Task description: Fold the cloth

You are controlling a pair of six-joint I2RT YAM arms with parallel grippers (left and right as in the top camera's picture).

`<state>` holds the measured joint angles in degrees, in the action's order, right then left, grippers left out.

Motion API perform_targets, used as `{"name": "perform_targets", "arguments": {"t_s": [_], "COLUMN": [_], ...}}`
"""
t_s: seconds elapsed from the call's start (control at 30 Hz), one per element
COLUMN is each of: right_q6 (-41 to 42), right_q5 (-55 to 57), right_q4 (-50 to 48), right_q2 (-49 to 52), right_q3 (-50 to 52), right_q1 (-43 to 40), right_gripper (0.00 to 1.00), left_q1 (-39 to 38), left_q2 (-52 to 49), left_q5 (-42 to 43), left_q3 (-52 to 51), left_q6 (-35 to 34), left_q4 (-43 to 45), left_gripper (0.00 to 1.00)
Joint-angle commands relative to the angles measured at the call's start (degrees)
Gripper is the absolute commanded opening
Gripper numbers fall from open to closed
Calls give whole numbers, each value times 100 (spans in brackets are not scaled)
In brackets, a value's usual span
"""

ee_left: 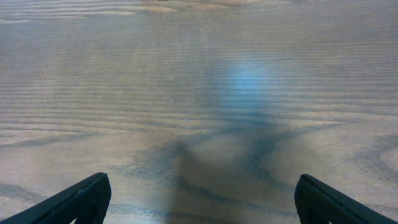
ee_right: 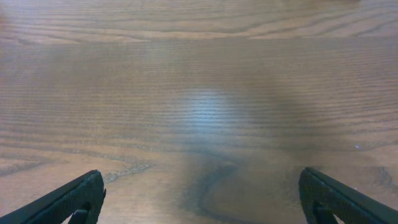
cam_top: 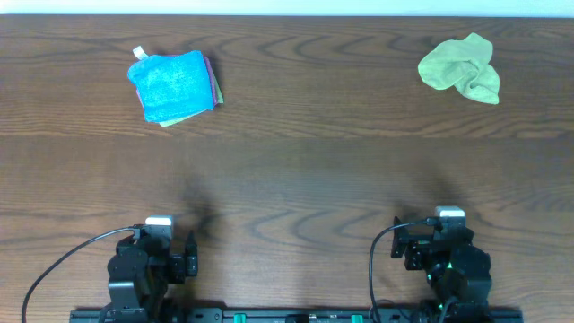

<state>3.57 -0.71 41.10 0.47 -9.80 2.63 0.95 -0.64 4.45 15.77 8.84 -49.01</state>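
Wood-grain table [cam_top: 296,170], dark brown, seen from overhead. The green cloth [cam_top: 460,68] lies crumpled near the far edge on the right side, bunched into an uneven lump with one lobe trailing toward the right; nothing touches it. Far left, well apart from it, sits a folded stack [cam_top: 175,86] — a blue cloth on top, with pink and pale green edges showing beneath along its right and lower sides, and a small white tag [cam_top: 139,52] at the upper left corner. The stack sits slightly skewed to the table edge. Both arms are parked at the near edge, the left arm [cam_top: 148,269] on the left and the right arm [cam_top: 453,265] on the right, each far from either cloth. Left gripper [ee_left: 202,202]: jaws spread wide, the dark fingers [ee_left: 81,200] just entering the bottom corners of the wrist view, only bare wood grain between them — it grips nothing. Right gripper [ee_right: 202,199]: the same, fingers [ee_right: 68,199] far apart at the lower corners, bare table between, nothing gripped. A soft pale glare shows on the wood ahead of each wrist camera.
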Motion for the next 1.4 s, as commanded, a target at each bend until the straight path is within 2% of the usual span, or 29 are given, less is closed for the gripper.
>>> {"name": "perform_targets", "arguments": {"t_s": [0.0,1.13,1.23,1.37], "right_q6": [-87,-57,28,70], "right_q5": [-81,-83,-83,-13], "right_q4": [24,17,20,37], "right_q2": [-15,4,195,1029], "right_q3": [70,37,-155,-918], "right_q1": [-35,-37,-37,-42], "right_gripper": [99,99,99,99], "left_q1": [-24,-24,-24,-24], "left_q2": [44,44,44,44], "left_q5": [-59,-59,-59,-59], "left_q3": [-251,-251,-251,-251], "left_q6": [15,15,15,15], "left_q4": [-195,-192,-192,-192], "left_gripper": [95,95,95,95]}}
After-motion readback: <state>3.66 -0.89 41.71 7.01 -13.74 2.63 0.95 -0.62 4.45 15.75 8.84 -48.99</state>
